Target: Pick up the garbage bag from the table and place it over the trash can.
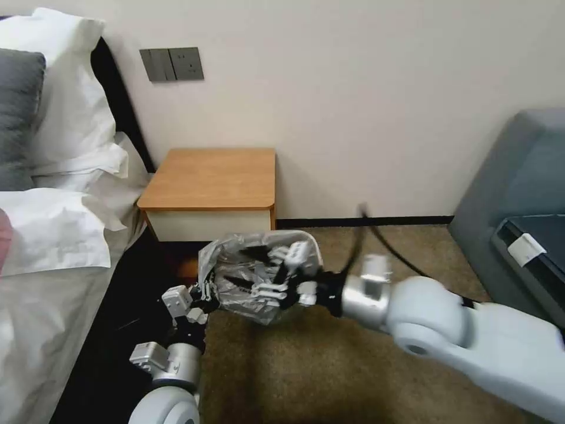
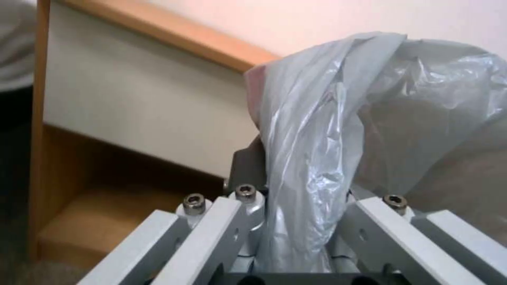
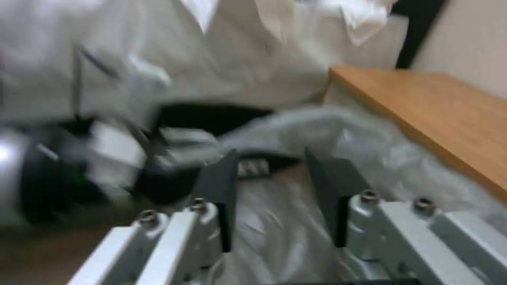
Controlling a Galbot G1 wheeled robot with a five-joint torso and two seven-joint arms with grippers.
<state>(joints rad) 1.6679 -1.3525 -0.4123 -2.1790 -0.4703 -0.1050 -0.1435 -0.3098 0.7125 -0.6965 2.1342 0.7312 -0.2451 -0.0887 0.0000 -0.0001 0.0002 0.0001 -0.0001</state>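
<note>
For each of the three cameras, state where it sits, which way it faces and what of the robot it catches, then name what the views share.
Head view: on the head, looking forward and down at the table, carpet and both arms; left gripper and right gripper meet at the garbage bag.
Left wrist view: on the left wrist, facing the table's white drawer front; its fingers pinch the bag.
Right wrist view: on the right wrist, facing the bed; its open fingers straddle bag plastic.
Shared: bag and table.
</note>
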